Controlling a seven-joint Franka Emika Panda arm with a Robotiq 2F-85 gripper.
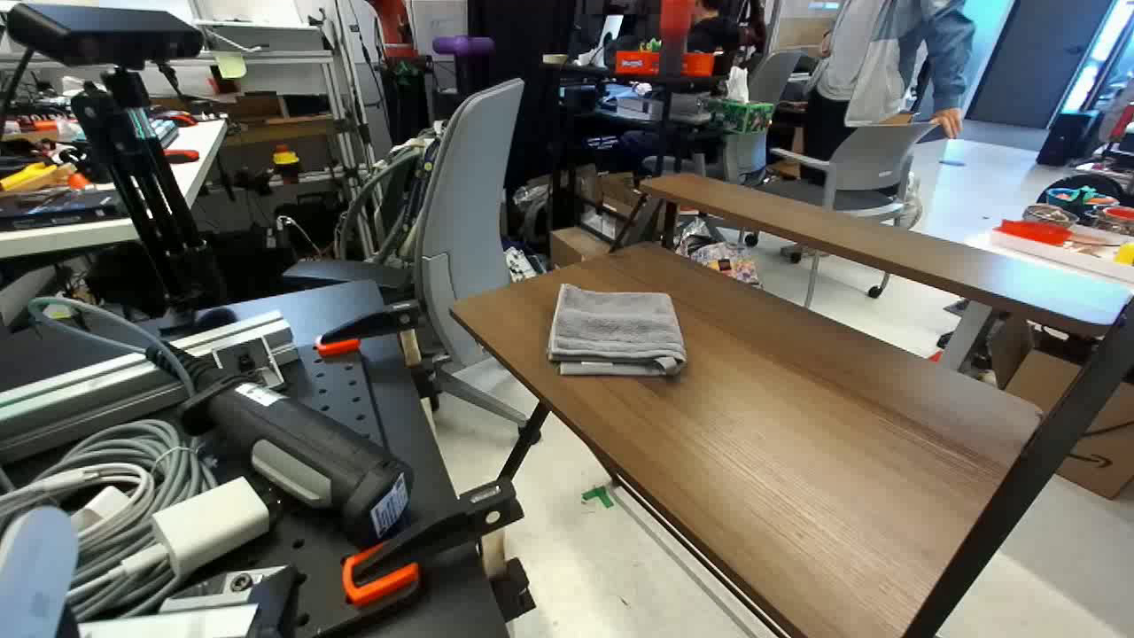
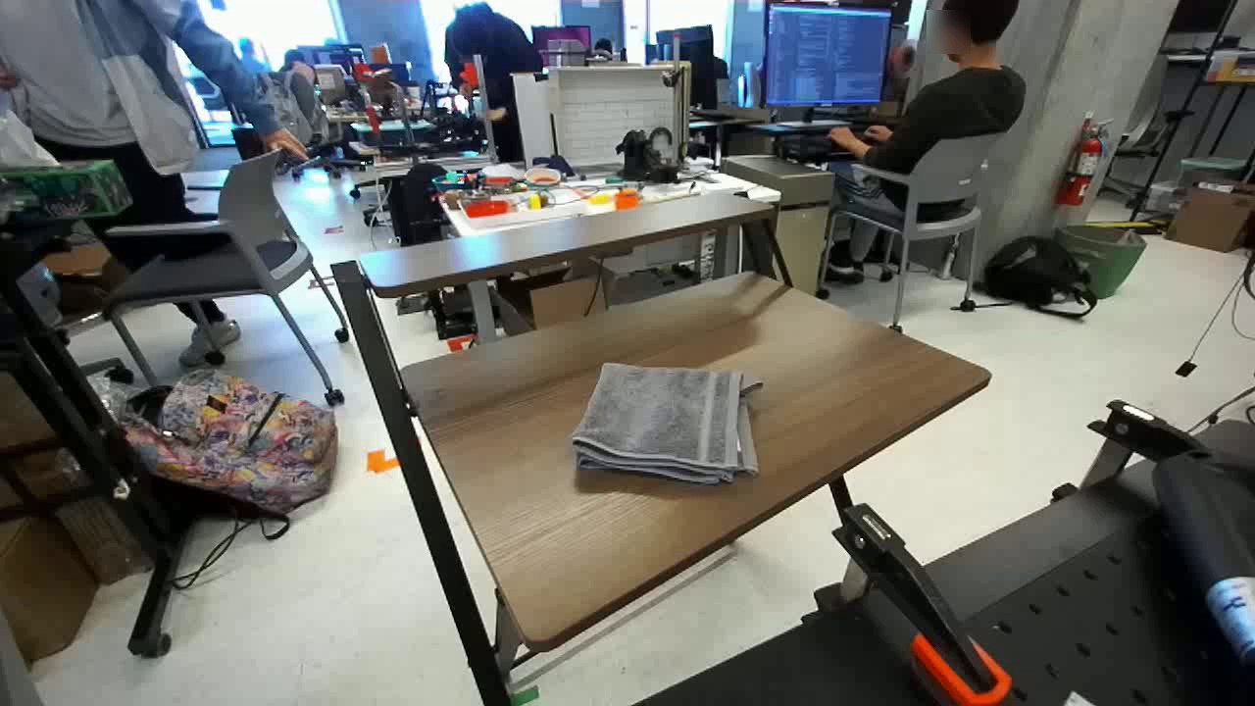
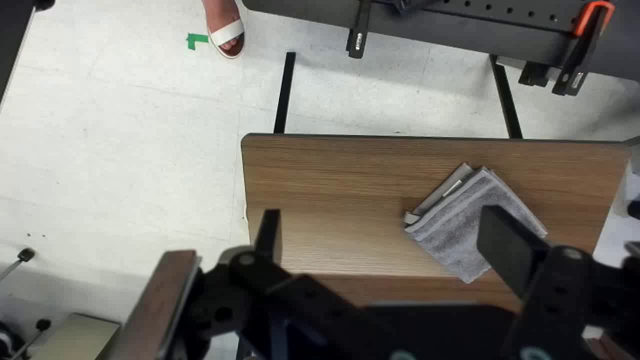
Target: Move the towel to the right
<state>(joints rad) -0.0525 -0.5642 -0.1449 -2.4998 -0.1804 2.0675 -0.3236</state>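
The towel is a grey folded cloth lying flat on the brown wooden table. In both exterior views the towel [image 1: 616, 328] [image 2: 662, 417] rests on the main tabletop [image 1: 780, 461] [image 2: 549, 559]. In the wrist view the towel [image 3: 455, 230] lies turned at an angle on the right half of the tabletop [image 3: 340, 185], with a small label on one edge. My gripper [image 3: 381, 213] is open and empty, its fingers wide apart above the table. The right finger covers part of the towel in the picture; the left finger is over bare wood. The gripper is out of sight in both exterior views.
A raised wooden shelf [image 1: 868, 235] [image 2: 569, 240] runs along one long side of the table. A black frame post [image 1: 1028, 478] [image 2: 422, 480] stands at one end. A black bench [image 2: 1069, 588] with orange-tipped clamps [image 1: 381, 576] [image 3: 585, 50] stands along the opposite side. A person's foot [image 3: 227, 32] is on the floor.
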